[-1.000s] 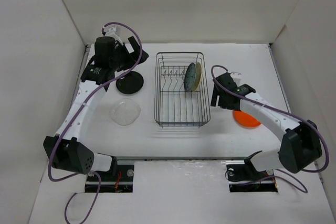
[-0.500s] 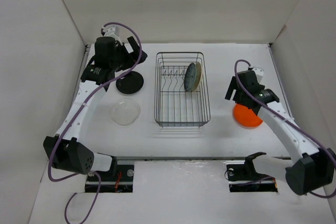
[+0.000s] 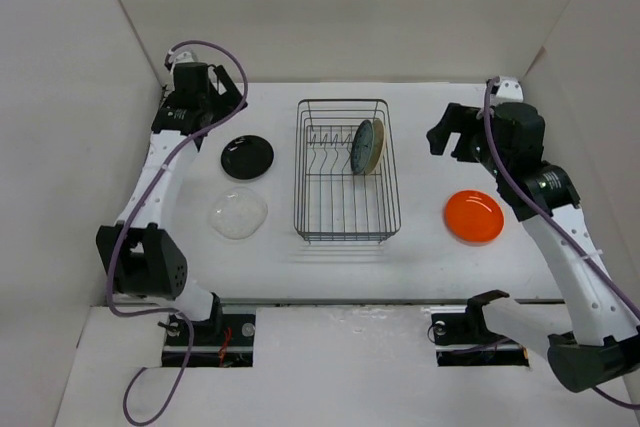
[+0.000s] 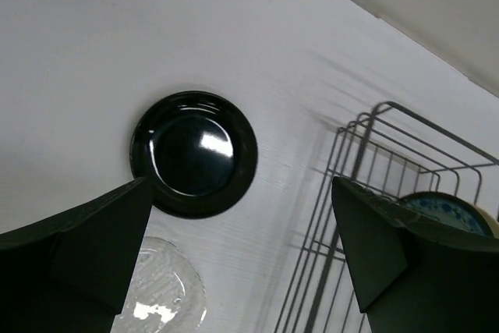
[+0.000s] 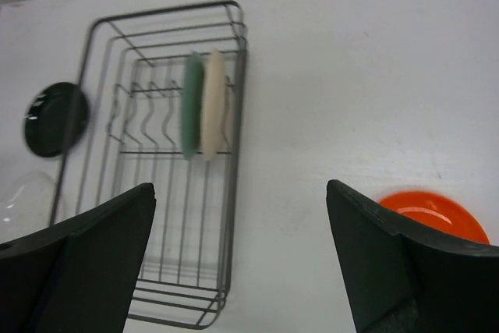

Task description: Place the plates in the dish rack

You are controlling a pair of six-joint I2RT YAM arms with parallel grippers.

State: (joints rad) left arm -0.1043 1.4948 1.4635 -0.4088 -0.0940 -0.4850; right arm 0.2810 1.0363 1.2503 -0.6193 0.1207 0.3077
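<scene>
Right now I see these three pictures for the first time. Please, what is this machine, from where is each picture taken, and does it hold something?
These are two robot arms bolted to a white table. One picture looks down from above; the other two come from a camera on each wrist, so the dark shapes at their lower corners are that arm's own fingers. The left pincer and the right pincer are both open and hold nothing. In the middle stands a black wire dish rack with a teal plate and a cream plate upright inside. Flat on the table lie a black plate and a clear glass plate left of the rack, and an orange plate right of it.
</scene>
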